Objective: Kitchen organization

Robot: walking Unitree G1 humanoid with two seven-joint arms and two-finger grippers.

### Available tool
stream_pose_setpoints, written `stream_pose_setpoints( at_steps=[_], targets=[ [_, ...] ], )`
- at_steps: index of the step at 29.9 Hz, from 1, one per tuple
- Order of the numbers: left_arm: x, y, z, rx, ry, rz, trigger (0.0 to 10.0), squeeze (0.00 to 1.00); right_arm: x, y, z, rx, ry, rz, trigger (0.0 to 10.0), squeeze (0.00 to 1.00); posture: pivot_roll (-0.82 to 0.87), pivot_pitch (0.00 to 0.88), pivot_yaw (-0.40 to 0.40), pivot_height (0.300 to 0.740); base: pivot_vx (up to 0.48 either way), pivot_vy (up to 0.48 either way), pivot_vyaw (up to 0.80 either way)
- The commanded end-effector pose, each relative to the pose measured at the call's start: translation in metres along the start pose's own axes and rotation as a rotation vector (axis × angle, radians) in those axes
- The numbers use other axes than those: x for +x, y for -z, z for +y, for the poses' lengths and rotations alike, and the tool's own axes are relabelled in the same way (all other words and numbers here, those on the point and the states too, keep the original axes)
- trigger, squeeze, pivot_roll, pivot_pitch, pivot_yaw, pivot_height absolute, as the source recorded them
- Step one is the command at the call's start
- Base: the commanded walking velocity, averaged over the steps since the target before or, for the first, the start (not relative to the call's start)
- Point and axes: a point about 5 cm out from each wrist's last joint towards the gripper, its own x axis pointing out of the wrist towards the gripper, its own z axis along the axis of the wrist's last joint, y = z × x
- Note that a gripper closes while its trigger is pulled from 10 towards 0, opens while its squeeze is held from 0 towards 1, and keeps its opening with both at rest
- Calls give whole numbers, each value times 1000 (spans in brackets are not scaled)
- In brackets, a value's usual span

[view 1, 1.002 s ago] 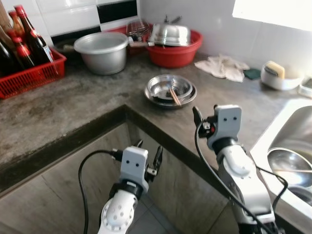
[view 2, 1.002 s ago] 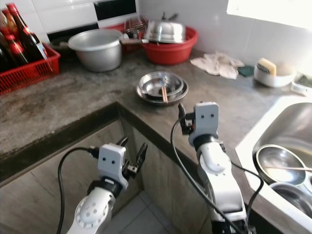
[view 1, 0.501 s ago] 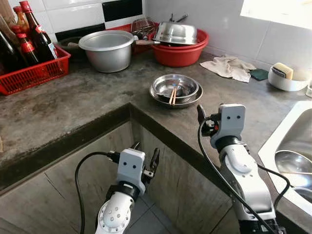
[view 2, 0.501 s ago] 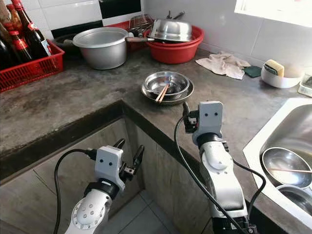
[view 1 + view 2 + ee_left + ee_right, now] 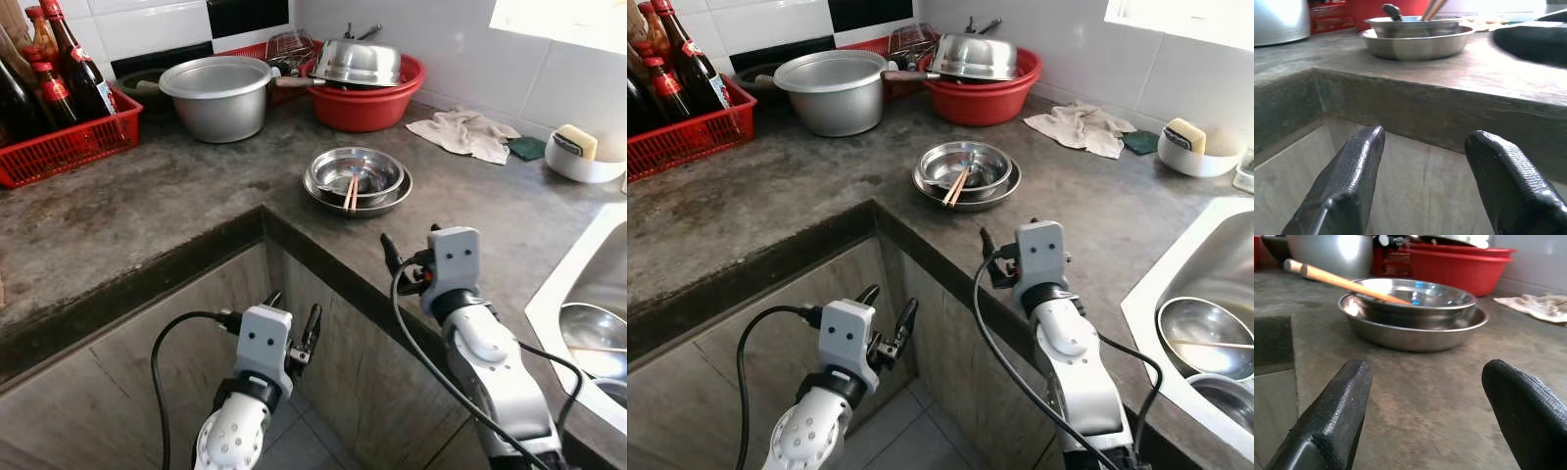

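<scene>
Two stacked steel bowls (image 5: 356,179) sit on the grey counter (image 5: 176,201) near its inner corner, with a pair of wooden chopsticks (image 5: 350,190) leaning inside. My right gripper (image 5: 407,257) hovers low over the counter edge just in front of the bowls, open and empty. In the right wrist view the bowls (image 5: 1413,308) lie straight ahead between the spread fingers (image 5: 1332,416). My left gripper (image 5: 294,313) is open below counter height, facing the cabinet front. The left wrist view looks across at the counter lip and the bowls (image 5: 1413,39).
A red crate of bottles (image 5: 59,147) stands at the back left, an aluminium pot (image 5: 217,96) and a red basin with a steel lid (image 5: 364,93) behind the bowls. A cloth (image 5: 468,132), a white sponge dish (image 5: 580,157) and a sink (image 5: 1205,323) lie to the right.
The view has shifted a little. My right gripper has sunk slightly and edged left towards the counter edge. The left gripper hangs much as before.
</scene>
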Motion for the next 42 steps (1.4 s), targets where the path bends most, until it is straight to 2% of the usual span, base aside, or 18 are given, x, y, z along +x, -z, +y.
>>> stream_pose_setpoints(
  at_steps=[1,16,25,42],
  targets=[
    [-1,-4,0,6,6,-24,10000,0,8,-7,6,3,-45,-33,10000,0,45,86,-35,740,0,0,0],
    [1,-8,-3,12,20,-64,10000,0,34,-20,27,-3,-139,-100,10000,0,51,80,-40,740,0,0,0],
    [2,-9,-2,15,8,-68,10000,0,46,-28,28,-47,-158,-141,10000,0,50,79,-43,740,0,0,0],
    [3,-9,-2,14,9,-69,10000,0,58,-33,29,-104,-171,-177,10000,0,53,79,-47,740,0,0,0]
  ],
)
